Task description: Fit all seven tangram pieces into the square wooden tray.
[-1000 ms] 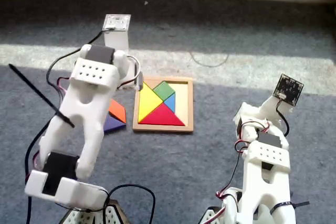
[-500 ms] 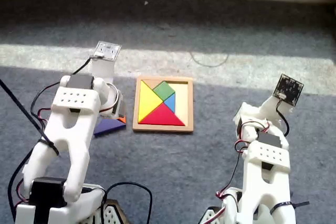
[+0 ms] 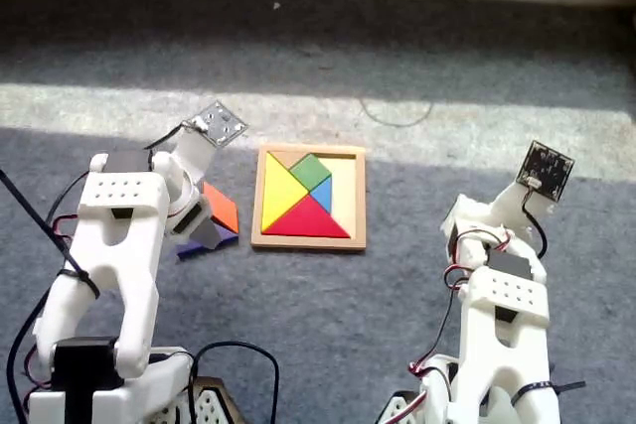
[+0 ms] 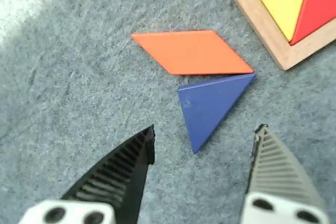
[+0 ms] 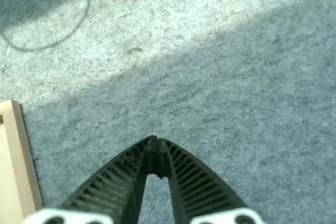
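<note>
step: grasp blue triangle | left gripper open, straddling it | right gripper closed, empty | next: lower, clamp, carry to tray

Bright sunlit band amid shade

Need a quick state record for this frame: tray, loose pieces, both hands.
tray: holds yellow piece, green piece, small blue piece, red piece; right part looks unfilled
loose: orange parallelogram, blue triangle, side by side on carpet beside tray
left hand: open, over blue triangle
right hand: shut, over bare carpet
</note>
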Tool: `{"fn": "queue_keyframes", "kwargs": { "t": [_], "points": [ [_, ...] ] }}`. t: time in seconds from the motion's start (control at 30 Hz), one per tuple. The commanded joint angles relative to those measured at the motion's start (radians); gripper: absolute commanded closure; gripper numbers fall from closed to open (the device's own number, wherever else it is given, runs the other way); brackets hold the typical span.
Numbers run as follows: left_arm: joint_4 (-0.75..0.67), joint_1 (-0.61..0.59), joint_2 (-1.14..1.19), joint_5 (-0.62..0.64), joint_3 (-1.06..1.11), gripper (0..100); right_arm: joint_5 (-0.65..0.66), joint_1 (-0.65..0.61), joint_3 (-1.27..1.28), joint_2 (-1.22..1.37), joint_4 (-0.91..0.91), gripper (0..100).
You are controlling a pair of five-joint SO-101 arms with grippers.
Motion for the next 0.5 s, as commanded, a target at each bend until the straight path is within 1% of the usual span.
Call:
{"fn": "queue_keyframes", "kwargs": {
  "t": [0.0,0.13,0.27,0.4,0.47],
  "points": [
    [-0.021,-0.002,-0.027,-0.1,-0.007,70,0.012,-0.007,-0.004,-0.03,-0.021,98.8],
    [-0.029,-0.001,-0.027,-0.133,-0.01,70,0.012,-0.007,-0.004,-0.03,-0.021,98.8],
    [-0.077,-0.001,-0.024,-0.137,0.01,70,0.012,-0.007,-0.004,-0.03,-0.021,98.8],
    [-0.135,0.033,-0.024,-0.226,0.094,70,0.012,-0.007,-0.004,-0.03,-0.021,98.8],
    [-0.17,0.047,-0.024,-0.241,0.127,70,0.012,-0.007,-0.004,-0.03,-0.021,98.8]
  ]
}}
